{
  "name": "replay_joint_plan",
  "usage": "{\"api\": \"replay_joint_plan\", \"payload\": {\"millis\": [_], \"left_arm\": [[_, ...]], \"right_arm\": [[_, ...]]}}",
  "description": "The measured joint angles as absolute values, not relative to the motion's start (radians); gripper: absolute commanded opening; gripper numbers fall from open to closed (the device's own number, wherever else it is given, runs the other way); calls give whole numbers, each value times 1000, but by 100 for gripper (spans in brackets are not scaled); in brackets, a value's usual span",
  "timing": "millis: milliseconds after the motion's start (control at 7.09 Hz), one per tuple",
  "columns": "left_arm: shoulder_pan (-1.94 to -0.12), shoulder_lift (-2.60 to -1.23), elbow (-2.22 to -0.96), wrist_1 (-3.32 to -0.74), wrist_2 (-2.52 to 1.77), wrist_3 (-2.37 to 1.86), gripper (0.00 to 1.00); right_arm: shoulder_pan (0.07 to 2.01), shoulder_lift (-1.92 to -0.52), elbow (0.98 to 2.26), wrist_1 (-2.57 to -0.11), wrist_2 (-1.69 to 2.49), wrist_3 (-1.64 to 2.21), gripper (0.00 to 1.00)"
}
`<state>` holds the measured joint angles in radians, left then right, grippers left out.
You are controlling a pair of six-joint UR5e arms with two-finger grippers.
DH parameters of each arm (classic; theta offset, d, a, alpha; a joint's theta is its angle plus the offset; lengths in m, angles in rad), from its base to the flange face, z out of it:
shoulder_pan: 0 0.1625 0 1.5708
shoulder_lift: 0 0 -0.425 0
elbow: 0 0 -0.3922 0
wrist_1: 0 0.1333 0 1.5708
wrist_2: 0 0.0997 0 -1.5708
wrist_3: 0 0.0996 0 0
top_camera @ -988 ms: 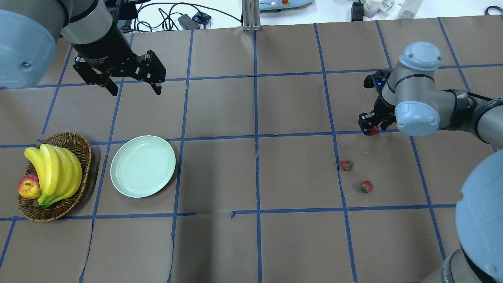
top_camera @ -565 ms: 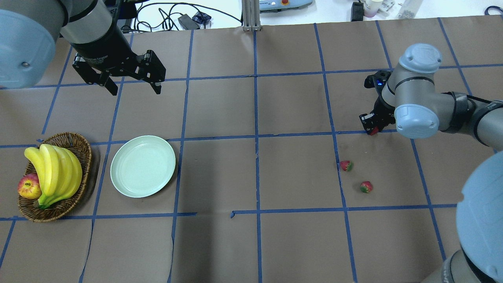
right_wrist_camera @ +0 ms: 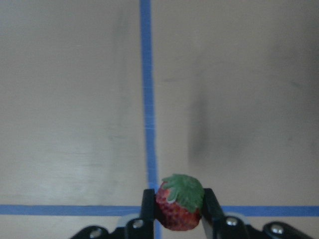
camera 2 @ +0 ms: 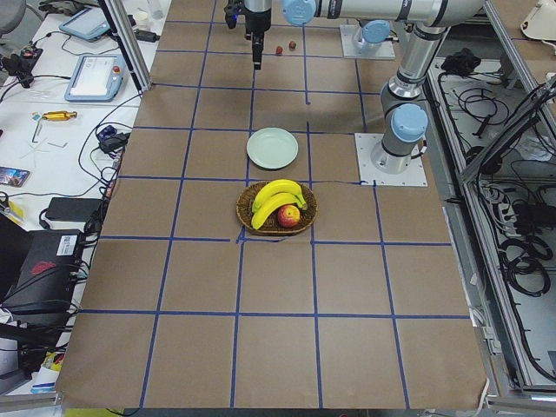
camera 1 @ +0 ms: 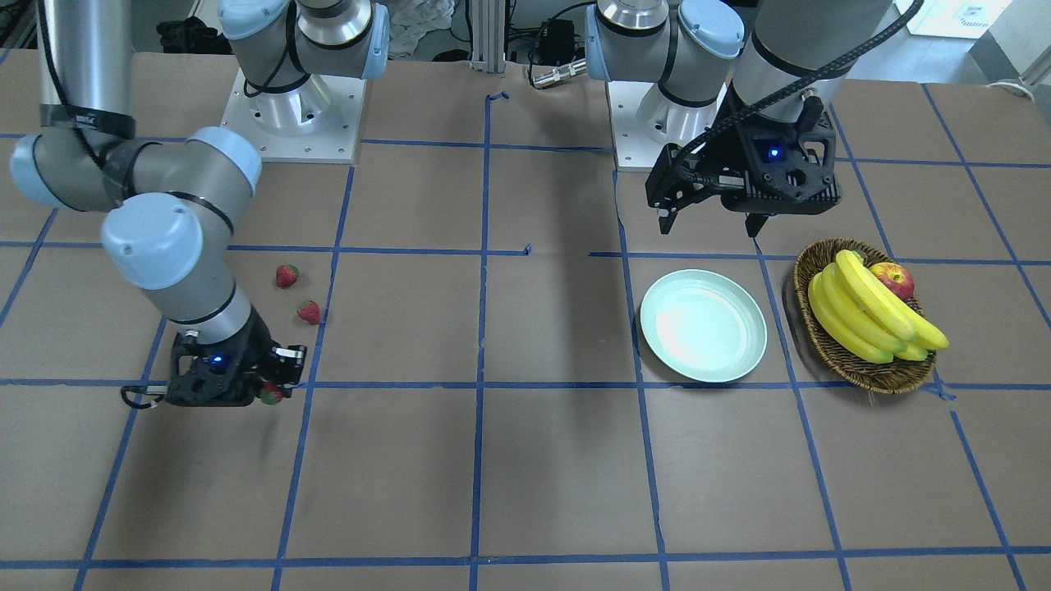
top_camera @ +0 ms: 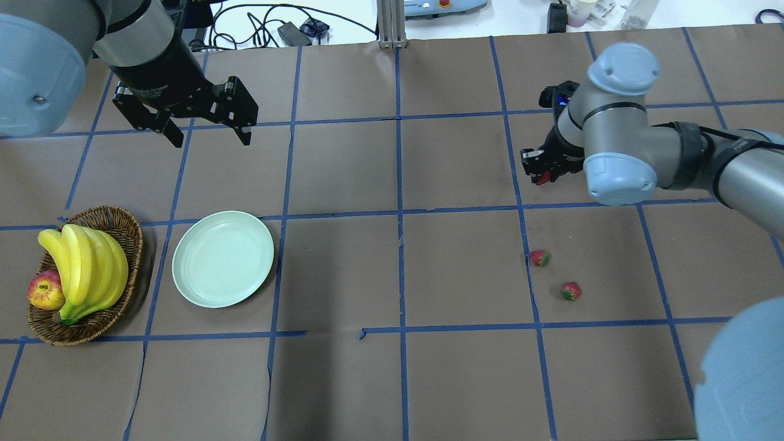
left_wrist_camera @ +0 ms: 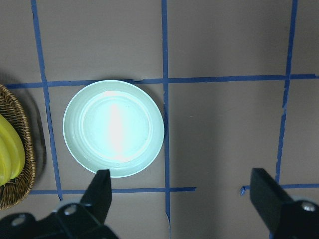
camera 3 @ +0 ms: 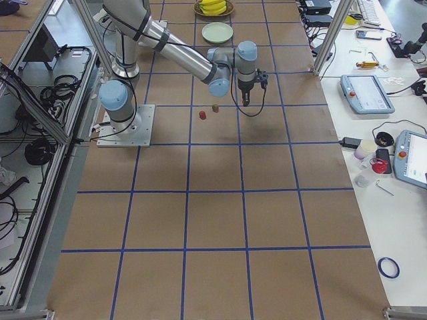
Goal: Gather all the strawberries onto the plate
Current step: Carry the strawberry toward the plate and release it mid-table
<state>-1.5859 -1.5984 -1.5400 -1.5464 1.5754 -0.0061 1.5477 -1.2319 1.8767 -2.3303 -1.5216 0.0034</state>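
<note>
My right gripper [top_camera: 542,178] is shut on one strawberry [right_wrist_camera: 179,208], red with a green cap, held above the table; it also shows in the front view [camera 1: 269,396]. Two more strawberries [top_camera: 539,258] [top_camera: 571,291] lie on the brown table nearer my base, also seen in the front view [camera 1: 286,276] [camera 1: 309,312]. The pale mint-green plate [top_camera: 222,258] stands empty far over on my left side; it also shows in the left wrist view [left_wrist_camera: 113,128]. My left gripper [top_camera: 212,142] is open and empty, hovering beyond the plate.
A brown wicker basket [top_camera: 119,222] with bananas [top_camera: 86,269] and a red-yellow apple [top_camera: 45,290] stands left of the plate. Blue tape lines grid the brown table. Cables and devices lie beyond the table's far edge.
My right gripper has moved left and farther from my base with the strawberry in it. The left arm and the two loose strawberries have not moved.
</note>
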Motion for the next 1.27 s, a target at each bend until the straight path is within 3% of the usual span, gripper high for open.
{"api": "replay_joint_plan", "payload": {"millis": [565,988,1129,1270], "left_arm": [[-1585,-1599,-1541,-1546,1575,-7,100],[-1586,-1599,-1543,-1546,1574,-10,100],[-1586,-1598,-1543,-1546,1575,-10,100],[-1586,-1596,-1543,-1546,1574,-10,100]], "right_arm": [[1875,-1210,1821,-2327,-1517,325,17],[1995,-1126,1799,-2335,-1513,377,18],[2005,-1100,1779,-2333,-1507,379,23],[2009,-1075,1751,-2329,-1498,380,71]]}}
